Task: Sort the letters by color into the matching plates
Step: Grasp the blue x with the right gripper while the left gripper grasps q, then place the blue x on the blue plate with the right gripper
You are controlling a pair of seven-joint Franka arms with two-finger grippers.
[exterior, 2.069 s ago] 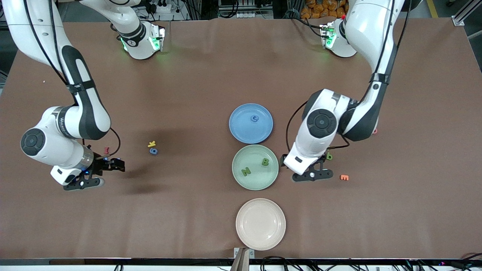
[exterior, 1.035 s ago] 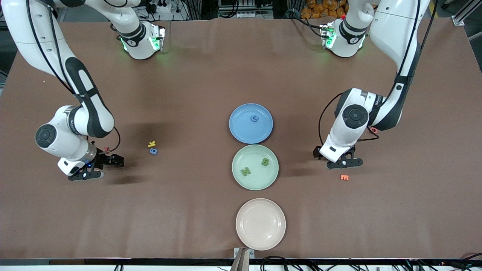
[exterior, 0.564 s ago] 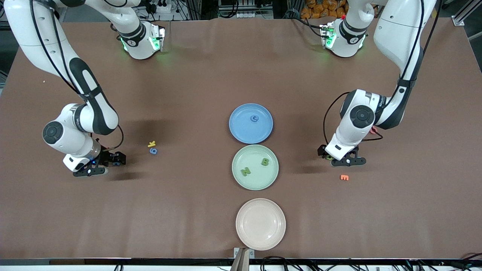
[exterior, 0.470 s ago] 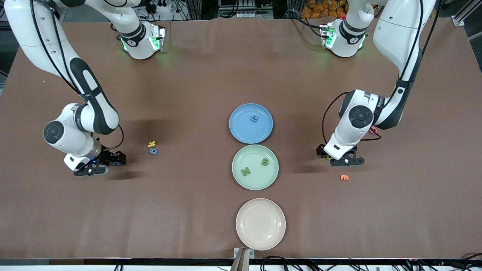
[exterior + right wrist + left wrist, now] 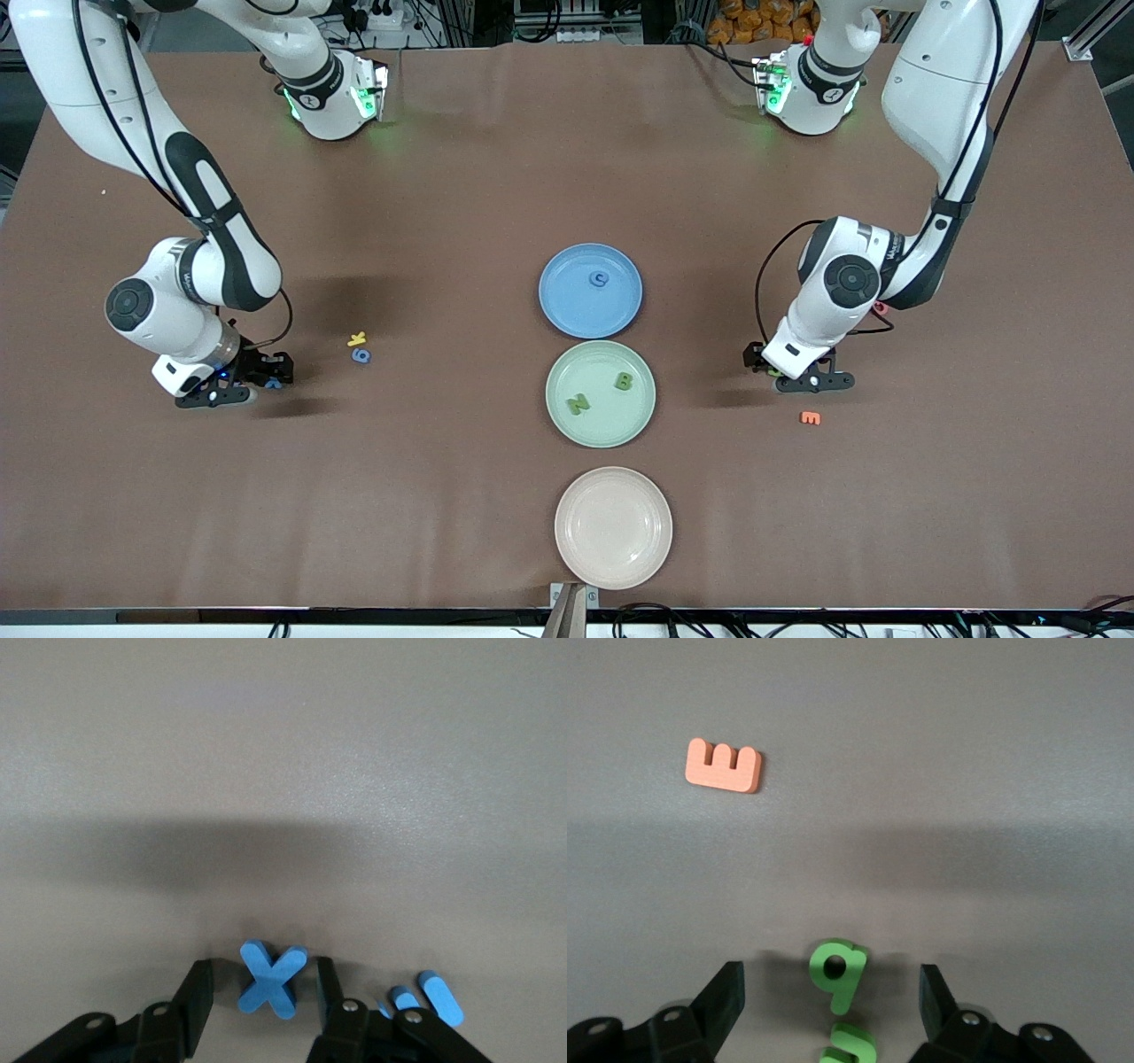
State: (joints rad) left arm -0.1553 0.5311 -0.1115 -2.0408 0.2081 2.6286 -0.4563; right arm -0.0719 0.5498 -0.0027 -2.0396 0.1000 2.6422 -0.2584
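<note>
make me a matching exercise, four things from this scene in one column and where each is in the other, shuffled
Things:
1. green B
2. blue C
3. blue X
4. orange E

Places:
a. on the blue plate
b. between the right gripper's open fingers, on the table
c. on the green plate
d. on the bare table toward the left arm's end, nearer the front camera than the left gripper

Pairs: 1-c, 2-a, 3-b, 4-d
</note>
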